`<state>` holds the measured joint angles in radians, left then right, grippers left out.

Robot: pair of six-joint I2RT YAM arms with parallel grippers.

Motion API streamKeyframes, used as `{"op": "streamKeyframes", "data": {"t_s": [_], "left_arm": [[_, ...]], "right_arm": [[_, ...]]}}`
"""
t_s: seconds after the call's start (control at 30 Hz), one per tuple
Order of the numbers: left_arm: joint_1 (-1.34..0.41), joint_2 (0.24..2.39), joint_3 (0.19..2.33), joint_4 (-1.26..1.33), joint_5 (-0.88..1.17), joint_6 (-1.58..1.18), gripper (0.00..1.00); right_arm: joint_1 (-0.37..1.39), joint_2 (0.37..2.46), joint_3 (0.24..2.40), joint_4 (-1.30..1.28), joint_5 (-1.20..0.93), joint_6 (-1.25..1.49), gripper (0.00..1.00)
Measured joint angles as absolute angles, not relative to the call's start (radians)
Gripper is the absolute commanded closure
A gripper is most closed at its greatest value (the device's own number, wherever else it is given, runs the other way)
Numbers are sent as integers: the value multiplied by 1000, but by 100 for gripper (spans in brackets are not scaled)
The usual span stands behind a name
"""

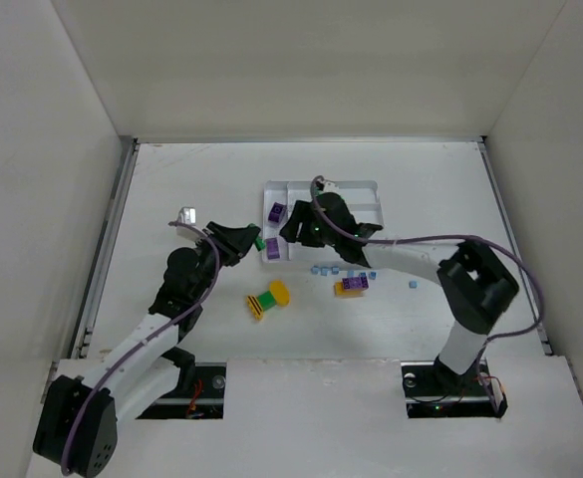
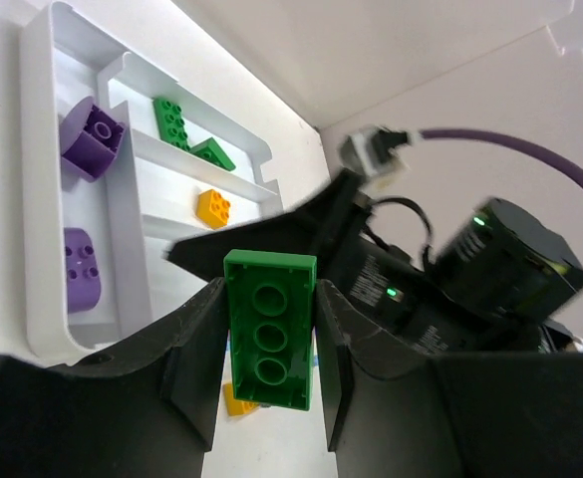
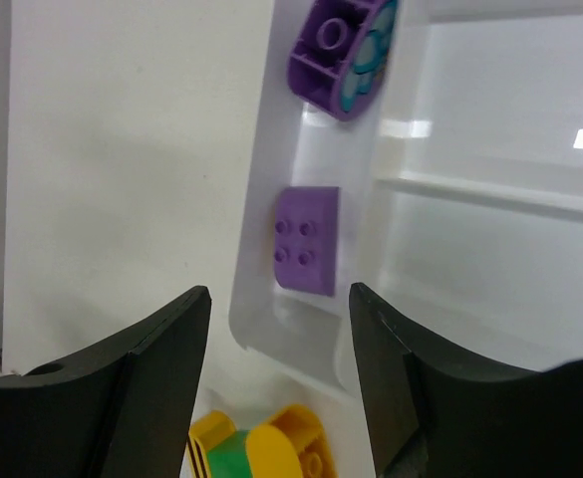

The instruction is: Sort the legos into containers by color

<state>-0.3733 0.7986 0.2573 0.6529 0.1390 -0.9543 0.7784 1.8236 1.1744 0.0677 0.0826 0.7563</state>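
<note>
Green rectangular plastic lego brick [image 2: 269, 344], clamped in left gripper [image 1: 246, 239] near white divided plastic tray [image 2: 34, 179]: best lowered into the section holding green pieces [image 2: 171, 119] before release, minding right gripper [image 3: 279, 299], jaws apart and empty above flat purple brick [image 3: 306, 241] in narrow section.

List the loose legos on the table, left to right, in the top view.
green-and-yellow lego cluster → yellow-and-purple lego cluster → lone light-blue brick; the blue row overlaps, so omitted.

Glossy white plastic on tray [image 3: 450, 249], glare visible. Smooth moulded plastic on purple brick [image 3: 307, 241] and green brick [image 2: 269, 329]. Matt black left gripper [image 2: 268, 299] fingers [image 2: 186, 368].
</note>
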Motion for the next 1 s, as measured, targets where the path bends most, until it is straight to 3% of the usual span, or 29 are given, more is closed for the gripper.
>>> {"op": "streamKeyframes", "data": {"t_s": [0.4,0.73,1.0], "left_arm": [[-595,1364,682,634,-99,-917,76],[-604,1817,1054,535,-301,-1081,72],[-600,1989,1266,389,-385,-1233,67]], "right_arm": [[509,1145,628,239,154,748,36],[505,1085,507,254,153,736,37],[505,1041,494,286,138,734,37]]}}
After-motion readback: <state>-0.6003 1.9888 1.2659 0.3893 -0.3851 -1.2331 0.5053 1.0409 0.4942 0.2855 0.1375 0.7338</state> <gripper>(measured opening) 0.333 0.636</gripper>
